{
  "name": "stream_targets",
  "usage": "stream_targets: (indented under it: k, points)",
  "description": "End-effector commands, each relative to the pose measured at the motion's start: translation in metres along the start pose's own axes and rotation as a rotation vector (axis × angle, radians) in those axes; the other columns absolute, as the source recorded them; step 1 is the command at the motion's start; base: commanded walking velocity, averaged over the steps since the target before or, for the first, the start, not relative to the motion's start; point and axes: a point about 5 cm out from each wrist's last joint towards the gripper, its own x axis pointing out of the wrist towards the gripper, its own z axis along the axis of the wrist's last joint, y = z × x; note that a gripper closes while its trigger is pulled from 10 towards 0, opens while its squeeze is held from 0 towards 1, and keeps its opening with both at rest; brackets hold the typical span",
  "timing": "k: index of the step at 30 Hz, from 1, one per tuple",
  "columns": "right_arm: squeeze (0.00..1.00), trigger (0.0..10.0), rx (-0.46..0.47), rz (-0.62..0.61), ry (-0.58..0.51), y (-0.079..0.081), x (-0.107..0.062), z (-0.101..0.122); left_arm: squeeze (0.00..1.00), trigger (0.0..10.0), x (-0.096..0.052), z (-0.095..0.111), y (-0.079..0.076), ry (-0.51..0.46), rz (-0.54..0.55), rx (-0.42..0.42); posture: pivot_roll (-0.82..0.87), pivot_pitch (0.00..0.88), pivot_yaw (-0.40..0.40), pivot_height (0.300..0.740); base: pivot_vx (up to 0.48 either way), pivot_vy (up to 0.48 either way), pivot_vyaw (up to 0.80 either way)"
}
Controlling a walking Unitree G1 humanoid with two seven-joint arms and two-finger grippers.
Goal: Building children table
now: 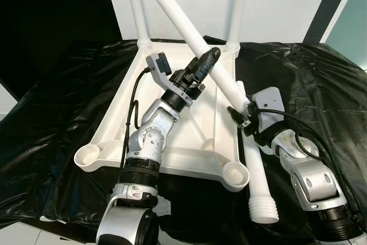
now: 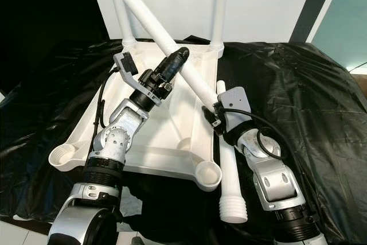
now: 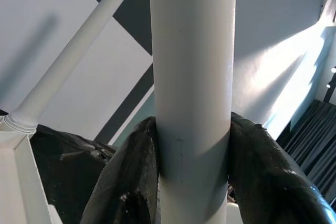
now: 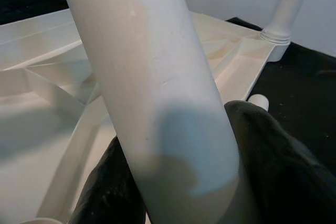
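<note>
Looks like a plain indoor room set up as a makeshift assembly spot, not a proper workshop. A crinkly black plastic sheet (image 1: 309, 78) is spread over the work surface, running out to its far right corner. Behind it there's a bare white wall (image 1: 287, 4) with a dark vertical strip (image 1: 331, 4) and a teal panel (image 1: 352, 27) beside it.

Tabletop wrapped in shiny black plastic sheet (image 1: 321, 78), white upside-down kids' table (image 1: 172, 142) lying on it, one loose white leg (image 1: 259, 185) lying just beside its right edge
</note>
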Motion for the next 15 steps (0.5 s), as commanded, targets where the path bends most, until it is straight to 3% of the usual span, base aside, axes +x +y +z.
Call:
stream_targets:
  k: [1,2,8,9,10,11,13,14,15]
  points:
    - [0.00,0.0,0.037,0.002,0.045,-0.001,0.001,-0.007,0.36,8.7,0.005,0.013,-0.014,-0.073,-0.183,-0.012,-0.06,0.000,0.022,0.740,0.000,0.000,0.00]
    - [0.00,0.0,-0.019,-0.037,0.030,-0.005,0.001,-0.002,1.00,10.0,0.005,0.015,-0.012,-0.085,-0.159,-0.021,-0.07,0.000,0.023,0.740,0.000,0.000,0.00]
    - [0.00,0.0,-0.172,-0.137,-0.002,-0.012,0.002,0.007,1.00,10.0,0.008,0.017,-0.009,-0.110,-0.097,-0.027,-0.07,0.000,0.025,0.740,0.000,0.000,0.00]
    - [0.00,0.0,-0.258,-0.185,-0.008,-0.012,0.002,0.007,0.99,10.0,0.010,0.018,-0.008,-0.122,-0.074,-0.035,-0.08,0.000,0.024,0.740,0.000,0.000,0.00]
    - [0.00,0.0,-0.362,-0.233,-0.017,-0.011,0.001,0.005,0.16,10.0,0.012,0.019,-0.007,-0.134,-0.053,-0.052,-0.08,0.000,0.025,0.740,0.000,0.000,0.00]
    - [0.00,0.0,-0.442,-0.268,-0.023,-0.008,0.000,0.002,0.00,10.0,0.013,0.020,-0.006,-0.146,-0.037,-0.074,-0.08,0.000,0.026,0.740,0.000,0.000,0.00]
    - [0.00,0.0,-0.442,-0.268,-0.023,-0.008,0.000,0.002,0.00,10.0,0.013,0.020,-0.006,-0.146,-0.037,-0.074,-0.08,0.000,0.026,0.740,0.000,0.000,0.00]
    - [0.00,0.0,-0.535,-0.297,-0.034,-0.005,-0.002,-0.002,0.00,10.0,0.013,0.022,-0.005,-0.156,-0.026,-0.097,-0.08,0.000,0.027,0.740,0.000,0.000,0.00]
    - [0.00,0.0,-0.535,-0.297,-0.034,-0.005,-0.002,-0.002,0.00,10.0,0.013,0.022,-0.005,-0.156,-0.026,-0.097,-0.08,0.000,0.027,0.740,0.000,0.000,0.00]
